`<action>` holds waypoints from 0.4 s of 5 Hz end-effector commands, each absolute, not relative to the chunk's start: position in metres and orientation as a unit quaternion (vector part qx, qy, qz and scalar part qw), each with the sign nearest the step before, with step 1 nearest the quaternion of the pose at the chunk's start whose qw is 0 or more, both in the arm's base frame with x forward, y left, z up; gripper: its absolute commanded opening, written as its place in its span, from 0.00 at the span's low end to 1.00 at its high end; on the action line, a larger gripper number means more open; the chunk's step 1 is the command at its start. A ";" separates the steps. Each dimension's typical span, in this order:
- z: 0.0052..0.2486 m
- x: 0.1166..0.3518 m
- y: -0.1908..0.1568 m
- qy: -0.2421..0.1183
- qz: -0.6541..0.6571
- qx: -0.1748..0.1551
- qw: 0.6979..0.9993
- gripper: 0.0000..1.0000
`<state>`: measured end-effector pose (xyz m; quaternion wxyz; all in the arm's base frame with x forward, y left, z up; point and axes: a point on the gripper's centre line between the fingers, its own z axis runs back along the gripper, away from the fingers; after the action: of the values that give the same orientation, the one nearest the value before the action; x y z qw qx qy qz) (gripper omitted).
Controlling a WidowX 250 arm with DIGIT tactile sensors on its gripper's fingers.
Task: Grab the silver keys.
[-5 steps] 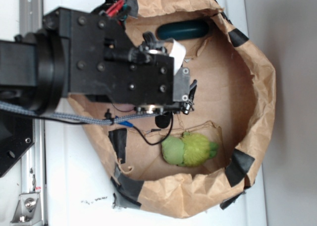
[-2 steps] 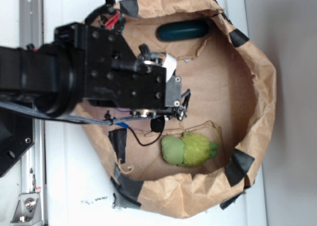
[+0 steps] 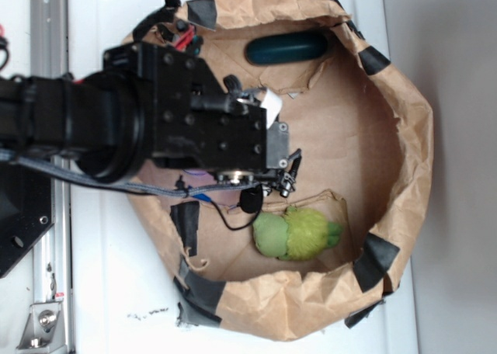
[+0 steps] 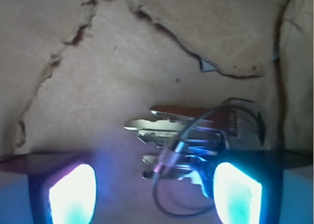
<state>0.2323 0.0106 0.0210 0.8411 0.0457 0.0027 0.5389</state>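
Close beneath me, in the wrist view, my gripper (image 4: 154,192) stands spread open, its two glowing fingertips (image 4: 72,194) at either side of the lower frame. Between them, nearer the right one, lie the silver keys (image 4: 189,138), fanned flat on the brown paper floor (image 4: 108,71). A thin dark cable (image 4: 169,160) loops across them (it blurs part of the bunch), and I cannot tell whether the right fingertip touches the metal yet.

Over the last second I have swung left and back across the paper-lined basin (image 3: 404,137), so my head now sits lower and nearer its left rim than it did. I judge this puts the keys between my fingers, ready for closing.

Farther off, the exterior view shows what my wrist camera cannot: the green plush toy (image 3: 299,234) just below my fingers, and a dark teal oblong object (image 3: 286,48) well apart by the top wall. That view hides the keys wholly under my black body; only the wrist view shows them.
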 end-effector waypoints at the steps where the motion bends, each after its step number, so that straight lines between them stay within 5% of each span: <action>1: 0.022 0.232 0.013 -0.008 0.540 0.042 0.841 1.00; 2: 0.019 0.236 0.015 -0.006 0.542 0.042 0.839 1.00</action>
<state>0.2396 0.0101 0.0174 0.8425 0.0423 0.0005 0.5370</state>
